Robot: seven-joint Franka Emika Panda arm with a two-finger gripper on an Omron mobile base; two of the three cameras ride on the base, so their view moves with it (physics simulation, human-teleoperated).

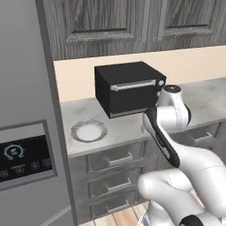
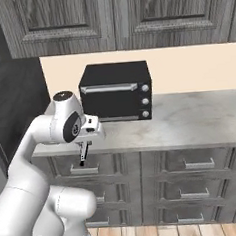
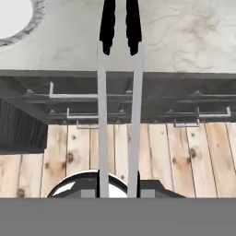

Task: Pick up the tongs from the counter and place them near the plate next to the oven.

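- Left base view: shows one plate [image 1: 89, 131] at the left of the bench [image 1: 132, 126], just beside the lower left corner of the single black oven [image 1: 128, 88] and apart from it; one grey fridge [image 1: 26, 132] along the left edge of the frame.
- Right base view: puts the end effector [image 2: 84, 148] at centre left, below and left of the oven, hanging over the front edge of the bench and pointing down; too small here to separate fingers from load.
- Hand view: has the end effector [image 3: 117, 189] pressed together on the tongs [image 3: 102, 129], one pair, pinched near the bottom of the frame.
- Runs the long axis of the tongs from bottom to top of the frame, two pale arms side by side ending in two black tips at top centre, over the bench just past its front edge.
- Places the plate in the upper left corner, left of and slightly beyond the black tips, near but not touching.
- Calls, as a judgement, for a shift toward the upper left of this frame and a lowering onto the bare bench beside the plate.
- Below the bench edge: drawers [image 3: 193, 99] with bar handles, then the wooden floor [image 3: 184, 156].
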